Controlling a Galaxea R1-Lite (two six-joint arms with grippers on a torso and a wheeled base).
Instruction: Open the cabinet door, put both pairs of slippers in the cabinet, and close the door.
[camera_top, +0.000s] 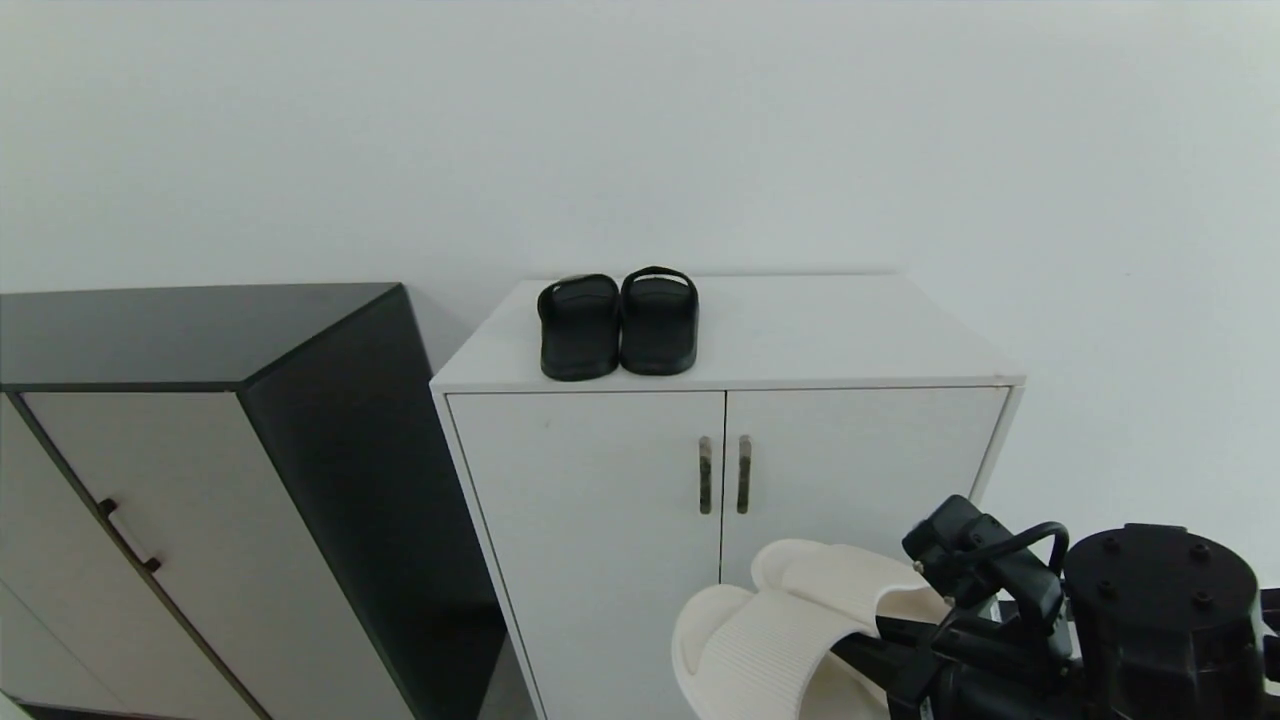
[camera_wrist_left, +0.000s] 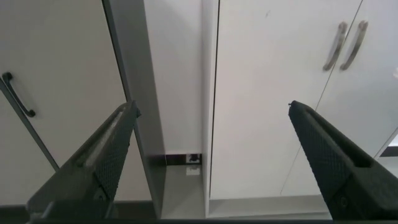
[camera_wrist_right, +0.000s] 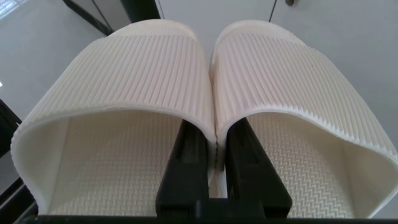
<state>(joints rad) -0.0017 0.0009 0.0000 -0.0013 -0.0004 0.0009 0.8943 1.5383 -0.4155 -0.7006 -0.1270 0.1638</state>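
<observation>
right wrist view: cream slippers (camera_wrist_right: 149, 78), inner sides pinched between jaws

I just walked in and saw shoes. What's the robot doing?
The right gripper holds a pair of cream slippers, pinched together, in front of the white cabinet. Its doors are shut. The black slippers sit on top. The left gripper is open and empty, near the cabinet.

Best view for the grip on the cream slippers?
Right wrist view: both cream slippers close up, right claw pinching their inner straps together. Head view shows them low, partly cut off at the edge. Left wrist view faces the cabinet doors.
</observation>
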